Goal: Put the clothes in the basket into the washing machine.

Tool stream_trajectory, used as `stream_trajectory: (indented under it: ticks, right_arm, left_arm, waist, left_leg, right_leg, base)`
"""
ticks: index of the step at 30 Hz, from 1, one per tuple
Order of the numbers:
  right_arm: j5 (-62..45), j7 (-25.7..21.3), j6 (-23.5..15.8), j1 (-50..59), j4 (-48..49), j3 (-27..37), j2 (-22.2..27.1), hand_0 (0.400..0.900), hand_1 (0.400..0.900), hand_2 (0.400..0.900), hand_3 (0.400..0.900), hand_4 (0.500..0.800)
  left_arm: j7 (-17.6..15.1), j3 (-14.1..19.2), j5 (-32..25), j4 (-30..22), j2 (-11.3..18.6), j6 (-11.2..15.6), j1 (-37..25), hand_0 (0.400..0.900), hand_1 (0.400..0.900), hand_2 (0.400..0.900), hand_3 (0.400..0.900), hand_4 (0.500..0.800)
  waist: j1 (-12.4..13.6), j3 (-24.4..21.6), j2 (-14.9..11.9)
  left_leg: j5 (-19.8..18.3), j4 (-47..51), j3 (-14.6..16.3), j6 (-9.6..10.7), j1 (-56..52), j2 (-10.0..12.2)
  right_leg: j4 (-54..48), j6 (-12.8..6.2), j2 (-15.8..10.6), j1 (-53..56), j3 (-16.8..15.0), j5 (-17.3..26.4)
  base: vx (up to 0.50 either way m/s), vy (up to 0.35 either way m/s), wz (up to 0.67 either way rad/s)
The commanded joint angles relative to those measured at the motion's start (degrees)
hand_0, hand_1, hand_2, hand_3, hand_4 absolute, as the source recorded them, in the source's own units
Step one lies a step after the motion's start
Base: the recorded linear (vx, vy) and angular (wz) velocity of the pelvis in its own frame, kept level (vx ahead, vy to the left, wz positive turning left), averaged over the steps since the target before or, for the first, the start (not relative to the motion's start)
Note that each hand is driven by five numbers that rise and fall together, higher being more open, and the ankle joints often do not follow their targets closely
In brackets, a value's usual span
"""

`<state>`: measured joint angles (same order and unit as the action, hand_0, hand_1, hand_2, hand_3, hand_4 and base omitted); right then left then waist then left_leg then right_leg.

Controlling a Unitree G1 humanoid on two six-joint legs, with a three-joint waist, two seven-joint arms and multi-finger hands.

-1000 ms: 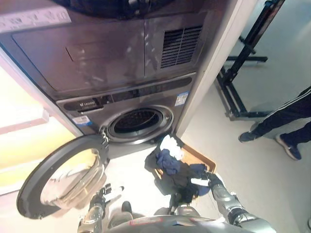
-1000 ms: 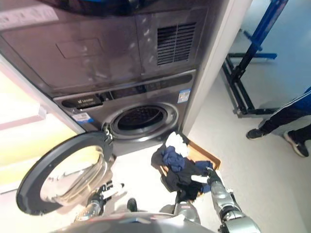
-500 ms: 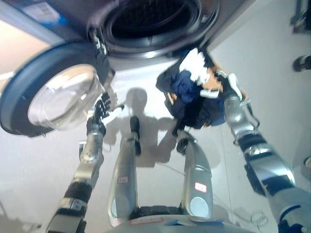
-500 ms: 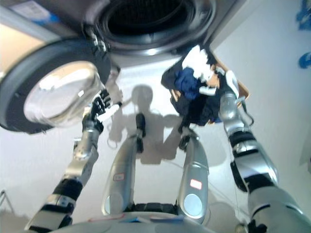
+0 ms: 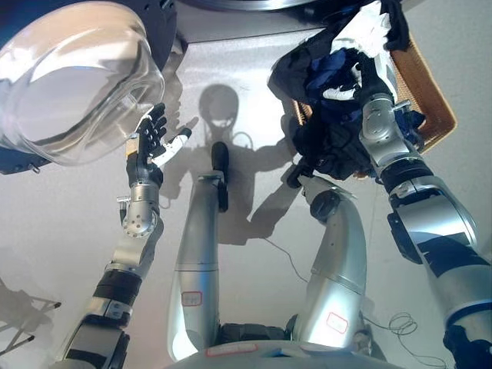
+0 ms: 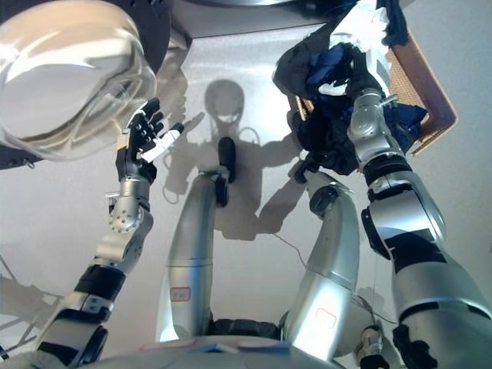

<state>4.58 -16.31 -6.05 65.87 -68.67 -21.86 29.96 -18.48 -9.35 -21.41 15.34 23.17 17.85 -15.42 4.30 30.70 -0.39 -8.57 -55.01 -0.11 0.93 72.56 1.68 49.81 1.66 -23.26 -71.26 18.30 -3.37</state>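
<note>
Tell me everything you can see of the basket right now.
The basket is a brown woven tray-like one, sitting on the pale floor at the upper right, partly cut off by the view's top edge. Only its right rim and wall and a small piece of its left edge show. The rest is buried under a heap of clothes, mostly dark blue and black with a white piece on top, spilling over its left side. The right hand reaches into the heap over it.
</note>
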Motion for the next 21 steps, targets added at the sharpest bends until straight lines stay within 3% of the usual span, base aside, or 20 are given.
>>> stream_trajectory:
  ticks: [1, 8, 13, 20, 21]
  right_arm:
    - [1.1, -3.4, -1.1, 0.2, -2.4, -2.8, 1.2, 0.9, 0.9, 0.9, 0.9, 0.8]
    - [6.3, -6.5, 1.5, 1.2, -9.1, -3.0, -0.5, 0.9, 0.9, 0.9, 0.9, 0.8]
    - [8.2, -9.9, 1.8, 1.7, -9.5, -2.5, 1.6, 0.9, 0.9, 0.9, 0.9, 0.8]
    - [10.2, -9.4, 2.4, 3.2, -11.0, -4.4, 4.3, 0.9, 0.9, 0.9, 0.9, 0.8]
    - [9.8, -9.8, 2.8, 3.2, -11.7, -3.8, 4.8, 0.612, 0.612, 0.612, 0.612, 0.627]
  left_arm:
    - [-2.6, 0.2, -1.8, -4.9, -1.4, 5.5, 3.3, 0.9, 0.9, 0.9, 0.9, 0.8]
    - [-4.0, -1.7, -2.4, -4.5, -1.3, 5.4, 3.4, 0.9, 0.9, 0.9, 0.9, 0.8]
    - [-5.0, -1.9, -2.2, -5.9, 0.0, 5.9, 3.8, 0.9, 0.9, 0.9, 0.9, 0.8]
    - [-4.2, -3.2, -2.5, -6.5, 1.7, 6.3, 3.2, 0.9, 0.9, 0.9, 0.9, 0.8]
    - [-4.1, -3.4, -2.7, -6.9, 1.7, 6.3, 3.3, 0.9, 0.9, 0.9, 0.9, 0.8]
  waist:
    - [-0.4, -6.1, 3.4]
    - [-0.3, -5.8, 4.5]
    - [0.4, -5.8, 5.7]
    - [1.5, -4.9, 7.3]
    - [1.6, -4.6, 7.7]
  left_leg:
    - [-1.2, 0.3, 0.1, 0.9, 3.8, -1.5]
    - [-2.0, -4.0, 0.2, -0.2, 8.0, -2.2]
    - [-2.5, -6.8, 0.4, -1.0, 10.4, -2.5]
    - [-3.1, -9.5, 0.0, -1.8, 11.8, -3.2]
    - [-3.2, -9.9, -0.1, -1.8, 12.0, -3.2]
  right_leg:
    - [5.0, -8.66, 0.1, -8.0, -0.5, -3.6]
    - [10.2, -7.85, -1.6, -13.6, -2.1, -4.8]
    - [13.8, -7.66, -2.5, -17.4, -4.1, -5.4]
    - [16.7, -7.49, -3.5, -18.7, -4.8, -6.7]
    - [17.2, -7.41, -3.6, -18.7, -4.7, -7.0]
  base:
    - [-0.03, 0.019, -0.01]
    - [0.0, 0.018, -0.01]
    - [0.0, 0.017, 0.0]
    - [-0.01, 0.009, 0.06]
    - [-0.01, 0.002, 0.04]
